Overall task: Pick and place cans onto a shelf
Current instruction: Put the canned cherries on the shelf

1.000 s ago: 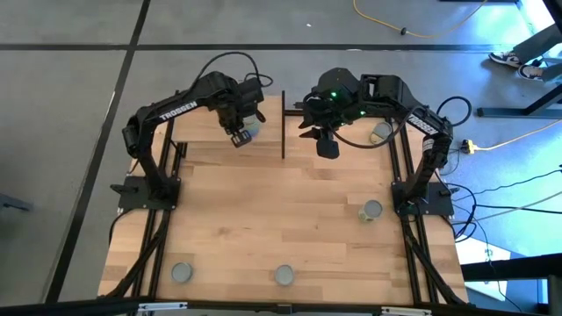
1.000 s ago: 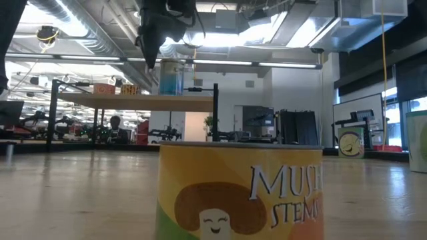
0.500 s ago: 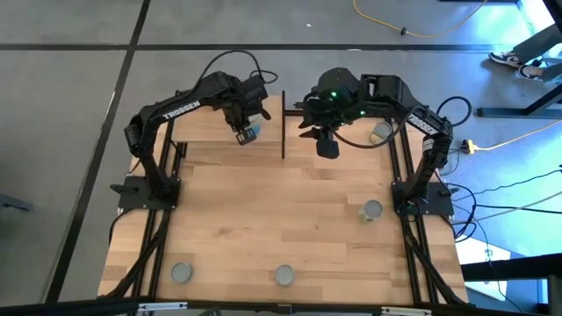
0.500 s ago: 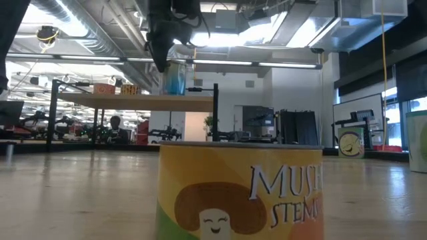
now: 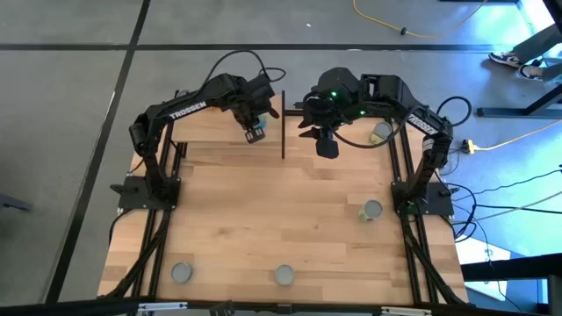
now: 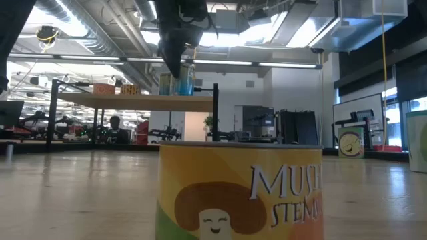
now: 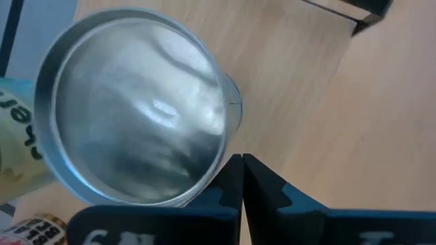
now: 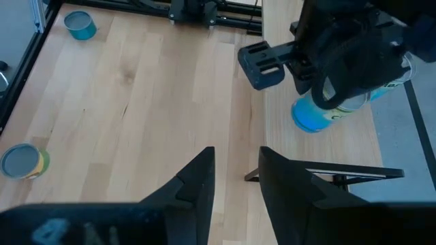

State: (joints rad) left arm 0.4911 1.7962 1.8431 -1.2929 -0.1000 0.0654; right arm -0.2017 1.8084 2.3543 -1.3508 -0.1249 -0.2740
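The blue can (image 8: 315, 114) stands on the shelf (image 8: 272, 136). The left gripper (image 5: 255, 133), just beside it, has clenched, empty fingers. The right gripper (image 8: 235, 178) is released. The can looks rigid and smooth; grasp mid-wall.

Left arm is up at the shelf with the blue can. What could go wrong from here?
1. The left gripper is shut, not holding the blue can but tight beside it on the shelf. A sideways move could tip it or push it off.
2. Another can stands close by, so a bump may knock both.
3. The open right gripper hangs just past the shelf's upright; the arms could meet there.
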